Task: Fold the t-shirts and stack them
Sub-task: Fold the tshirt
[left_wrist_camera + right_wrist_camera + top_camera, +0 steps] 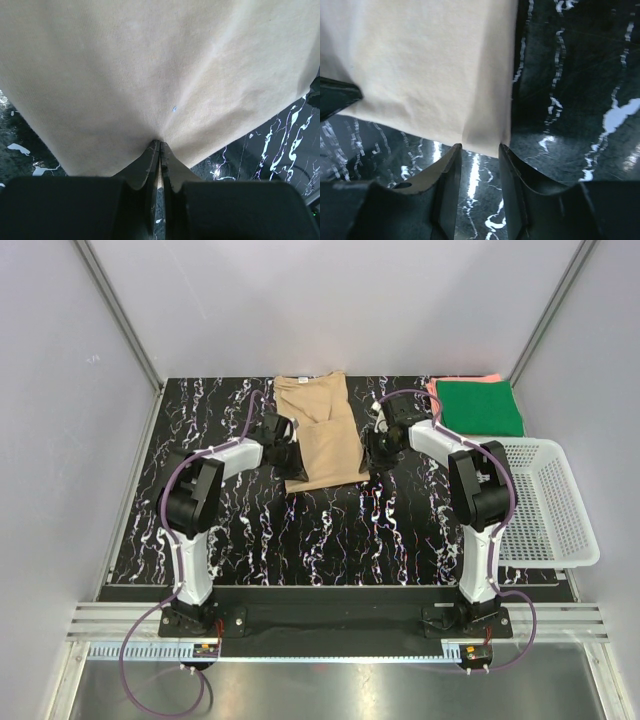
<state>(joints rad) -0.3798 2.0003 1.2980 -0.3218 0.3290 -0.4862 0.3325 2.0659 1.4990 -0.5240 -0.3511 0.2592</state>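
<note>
The tan t-shirt [320, 430] lies partly folded at the back middle of the table. My left gripper [290, 456] is at its left edge, shut on a pinch of the tan cloth [160, 75], with the fingertips [155, 148] pressed together. My right gripper [372, 452] is at the shirt's right edge. Its jaws stand open, and a corner of the tan cloth [435, 70] hangs just at the gap between the tips [480, 146]. A folded dark green t-shirt [480, 406] lies on a coral-pink one [432, 390] at the back right.
A white mesh basket [545, 505] stands at the right edge of the table, just in front of the green shirt. The black marbled tabletop [330, 535] shows in front of the tan shirt. Grey walls close in the back and sides.
</note>
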